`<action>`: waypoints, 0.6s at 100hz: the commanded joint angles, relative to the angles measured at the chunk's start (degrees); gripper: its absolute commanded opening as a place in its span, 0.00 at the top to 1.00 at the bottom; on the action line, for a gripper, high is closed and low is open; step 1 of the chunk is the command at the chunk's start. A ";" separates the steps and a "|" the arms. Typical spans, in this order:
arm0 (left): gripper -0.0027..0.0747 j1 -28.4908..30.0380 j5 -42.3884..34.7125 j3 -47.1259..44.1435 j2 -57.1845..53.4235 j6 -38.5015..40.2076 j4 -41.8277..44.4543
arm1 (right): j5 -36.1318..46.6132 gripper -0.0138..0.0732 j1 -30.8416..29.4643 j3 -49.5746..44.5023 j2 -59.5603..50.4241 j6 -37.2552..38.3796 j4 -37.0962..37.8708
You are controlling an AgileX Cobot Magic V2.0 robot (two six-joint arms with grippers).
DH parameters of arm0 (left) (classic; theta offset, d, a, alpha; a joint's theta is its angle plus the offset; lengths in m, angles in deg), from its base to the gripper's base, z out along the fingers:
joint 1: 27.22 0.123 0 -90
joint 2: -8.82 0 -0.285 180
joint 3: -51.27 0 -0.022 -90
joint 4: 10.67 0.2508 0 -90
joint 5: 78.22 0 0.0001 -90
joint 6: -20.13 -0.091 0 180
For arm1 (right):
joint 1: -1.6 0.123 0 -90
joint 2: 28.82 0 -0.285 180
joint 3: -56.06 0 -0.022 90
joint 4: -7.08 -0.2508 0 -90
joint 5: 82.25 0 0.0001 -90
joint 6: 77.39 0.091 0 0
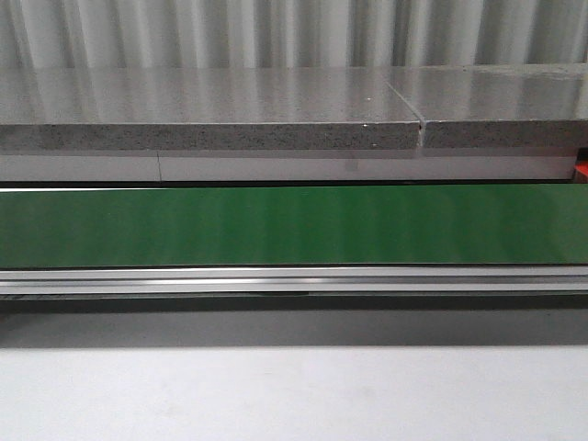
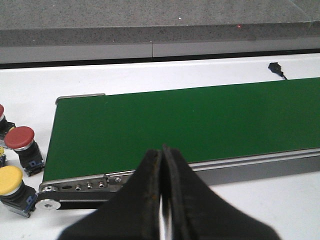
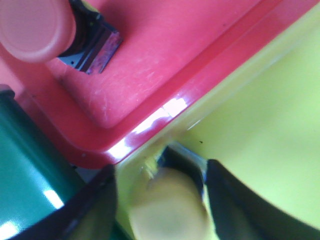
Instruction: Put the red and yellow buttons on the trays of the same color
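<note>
My right gripper (image 3: 160, 200) stands open around a yellow button (image 3: 170, 212) that sits in a corner of the yellow tray (image 3: 260, 115), with a gap between one finger and the cap. Beside it is the red tray (image 3: 165, 55), holding a red button (image 3: 35, 27). My left gripper (image 2: 162, 150) is shut with nothing in it, hovering by the end of the green conveyor belt (image 2: 190, 120). On the white table beside that end stand a red button (image 2: 20, 138) and a yellow button (image 2: 10, 181). Neither gripper shows in the front view.
Another red cap (image 2: 1, 112) peeks in at the frame edge of the left wrist view. A black plug (image 2: 276, 68) lies behind the belt. The front view shows the belt (image 1: 294, 225) and a grey stone counter (image 1: 211, 110) behind it.
</note>
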 commanded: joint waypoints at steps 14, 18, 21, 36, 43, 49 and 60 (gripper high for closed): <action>0.99 -0.50 -3.80 1.56 0.49 0.48 -0.77 | 2.55 0.20 0.01 1.13 -2.64 -1.28 -0.38; 0.99 -0.50 -3.80 1.56 0.49 0.48 -0.77 | 2.87 0.20 0.01 1.13 -3.13 -1.28 -0.38; 0.99 -0.50 -3.80 1.56 0.49 0.48 -0.77 | 3.27 0.20 0.01 1.13 -3.72 -1.28 -0.31; 0.99 -0.50 -3.80 1.56 0.49 0.48 -0.77 | 4.97 0.21 0.01 1.13 -8.41 -1.28 1.27; 0.99 -0.50 -3.80 1.56 0.49 0.48 -0.77 | 5.36 0.23 0.48 1.13 -11.08 -2.24 1.50; 0.99 -0.50 -3.80 1.56 0.49 0.48 -0.77 | 5.49 0.32 1.49 1.13 -13.42 -3.68 1.56; 0.99 -0.50 -3.80 1.56 0.49 0.48 -0.77 | 5.32 0.60 4.38 1.13 -17.20 -4.79 1.76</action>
